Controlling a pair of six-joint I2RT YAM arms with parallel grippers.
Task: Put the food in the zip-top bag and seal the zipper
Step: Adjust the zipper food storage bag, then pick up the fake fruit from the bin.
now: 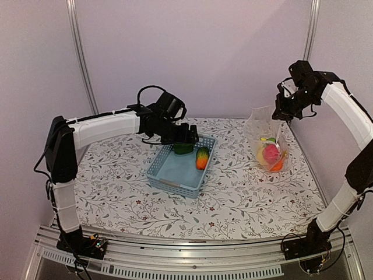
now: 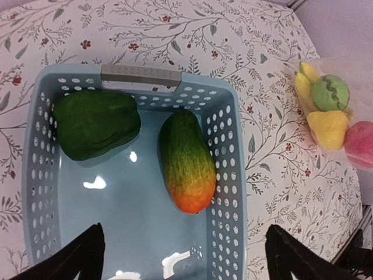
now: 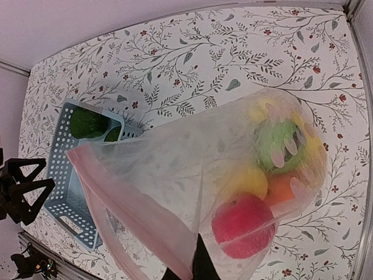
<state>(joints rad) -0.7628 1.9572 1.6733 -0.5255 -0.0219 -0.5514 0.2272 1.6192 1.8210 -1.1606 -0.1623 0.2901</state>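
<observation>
The clear zip-top bag (image 1: 263, 129) hangs upright at the right, pinched at its top edge by my right gripper (image 1: 284, 111), which is shut on it. Inside lie the red apple (image 3: 245, 227), green striped melon (image 3: 280, 146), orange (image 3: 282, 189) and a yellow piece (image 3: 250, 184). The pale pink zipper (image 3: 111, 192) runs along the open mouth. In the right wrist view the gripper (image 3: 201, 248) shows only as a dark finger behind the bag (image 3: 175, 157). My left gripper (image 2: 185, 245) is open and empty above the basket, over the green-orange mango (image 2: 187, 162) and green pepper (image 2: 96, 123).
The blue-grey lattice basket (image 1: 175, 186) stands mid-table, with the pepper (image 1: 183, 149) and mango (image 1: 202, 158) at its far end. The table has a floral cloth. A metal rail runs along the near edge, and walls close the back and sides.
</observation>
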